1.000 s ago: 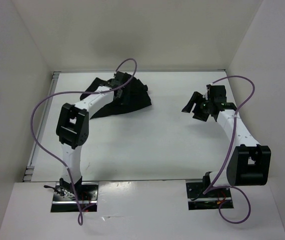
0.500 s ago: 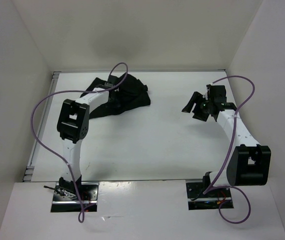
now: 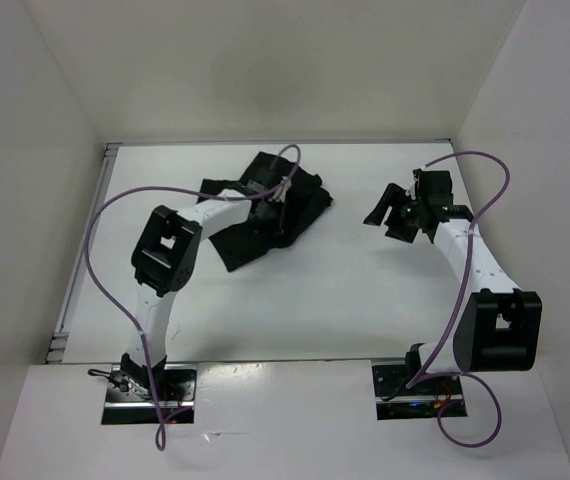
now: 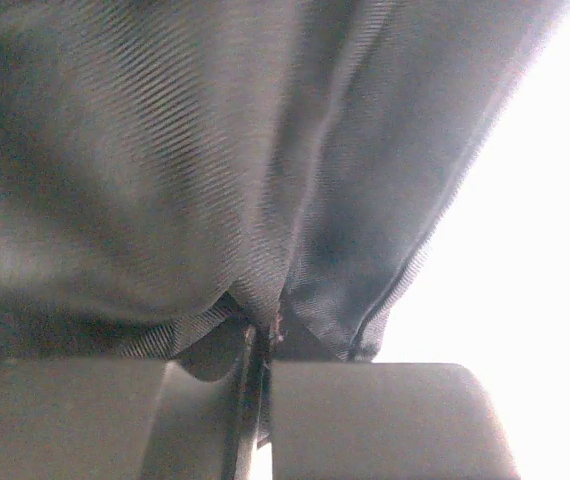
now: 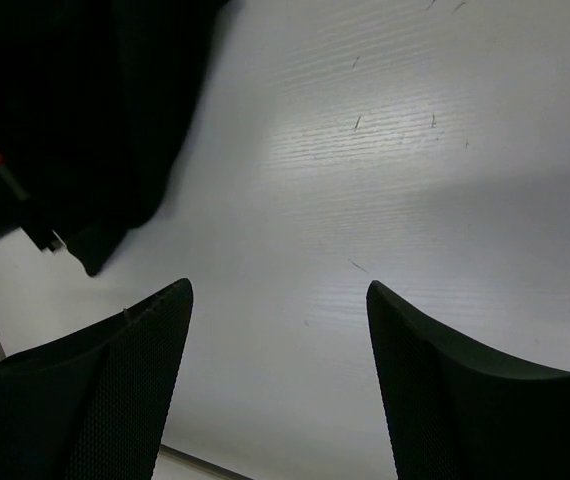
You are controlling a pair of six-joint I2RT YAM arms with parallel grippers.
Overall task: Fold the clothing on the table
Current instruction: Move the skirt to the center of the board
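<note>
Of two hands, the left hand point(image 4: 260, 390) is now clamped on the one clothing point(image 3: 240, 243), which lies nearer the frame centre than before, and the right hand point(image 5: 280, 370) has its fingers apart.

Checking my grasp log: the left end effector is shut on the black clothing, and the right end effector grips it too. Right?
No: the right wrist view shows the right end effector open, holding nothing. The left end effector is shut on the clothing.

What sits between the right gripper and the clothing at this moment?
Nothing: only a bare strip of the table separates the right gripper from the clothing, clearest in the top external view.
</note>
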